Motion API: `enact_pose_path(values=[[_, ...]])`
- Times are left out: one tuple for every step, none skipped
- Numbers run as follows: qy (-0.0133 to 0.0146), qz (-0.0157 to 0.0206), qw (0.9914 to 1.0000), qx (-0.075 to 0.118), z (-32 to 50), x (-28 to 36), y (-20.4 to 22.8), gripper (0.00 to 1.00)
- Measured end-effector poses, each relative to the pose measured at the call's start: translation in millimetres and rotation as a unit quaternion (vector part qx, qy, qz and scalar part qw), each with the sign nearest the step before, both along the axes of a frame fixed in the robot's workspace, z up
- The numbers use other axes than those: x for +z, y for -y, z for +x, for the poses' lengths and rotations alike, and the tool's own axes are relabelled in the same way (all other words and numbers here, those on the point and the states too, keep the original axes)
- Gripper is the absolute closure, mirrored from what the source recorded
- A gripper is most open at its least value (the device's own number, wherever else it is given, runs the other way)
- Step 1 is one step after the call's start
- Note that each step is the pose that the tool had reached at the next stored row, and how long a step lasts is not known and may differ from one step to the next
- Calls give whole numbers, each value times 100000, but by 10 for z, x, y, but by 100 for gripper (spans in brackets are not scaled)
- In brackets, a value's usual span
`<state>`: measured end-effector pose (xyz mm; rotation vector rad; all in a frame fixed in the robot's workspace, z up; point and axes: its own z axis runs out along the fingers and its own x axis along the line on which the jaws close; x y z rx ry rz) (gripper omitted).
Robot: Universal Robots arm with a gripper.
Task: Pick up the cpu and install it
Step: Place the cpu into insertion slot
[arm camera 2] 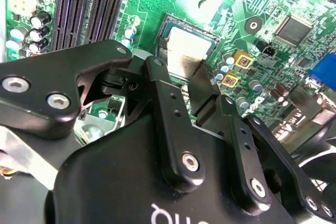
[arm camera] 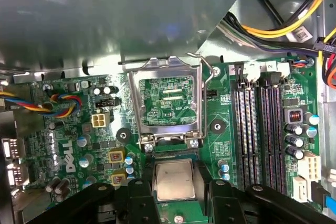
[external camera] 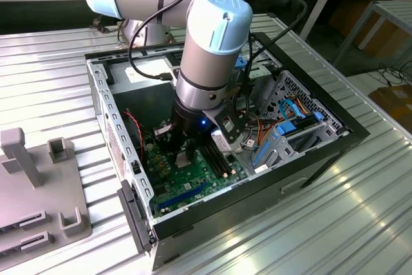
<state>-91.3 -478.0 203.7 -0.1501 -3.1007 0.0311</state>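
In the exterior view, a ribbed metal bench [external camera: 38,75] is seen. A grey plastic fixture [external camera: 38,185] is placed at the exterior view's left. An open computer case [external camera: 116,127] is laid on the bench at the centre, with a green motherboard [external camera: 187,185] exposed on its floor. The arm [external camera: 209,49] is lowered into the case from above, and the end effector [external camera: 183,156] is positioned just over the board, beside the black memory slots [external camera: 215,159]. A perforated drive cage [external camera: 302,94] with blue cables [external camera: 293,111] is located at the exterior view's right, inside the case.

In both wrist views, the cpu [arm camera: 174,179] [arm camera 2: 186,48] is shown with its silver-grey top facing up, level, inside the dark border of the socket [arm camera 2: 167,27]. Whether it is fully seated cannot be told. The end effector [arm camera: 176,190] [arm camera 2: 181,69] is closed on the cpu: one black finger [arm camera: 218,198] is set against each of two opposite edges.

In the first wrist view, a hinged metal frame [arm camera: 134,103] is swung open just beyond the cpu, and green board is visible through its window. The memory slots [arm camera: 260,129] are found near the socket, and a row of capacitors [arm camera: 294,140] is mounted just beside them. A twisted bundle of coloured wires [arm camera: 58,103] is routed across the board, well apart from the cpu.
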Motion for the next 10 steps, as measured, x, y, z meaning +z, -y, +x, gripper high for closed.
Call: enact_pose_path(values=[[0,6,99960,-2826,1,0,1,56],[-3,11,99974,-2284,0,0,18,56],[1,15,99987,-1609,0,0,27,56],[6,16,99989,-1464,18,-1,28,56],[-1,11,99989,-1473,23,0,28,56],[0,12,99989,-1475,24,0,28,56],[0,13,99989,-1473,25,0,27,56],[-1,14,99989,-1467,26,0,27,56],[4,38,99989,-1466,26,0,27,56],[5,68,99990,-1415,24,-1,27,56]])
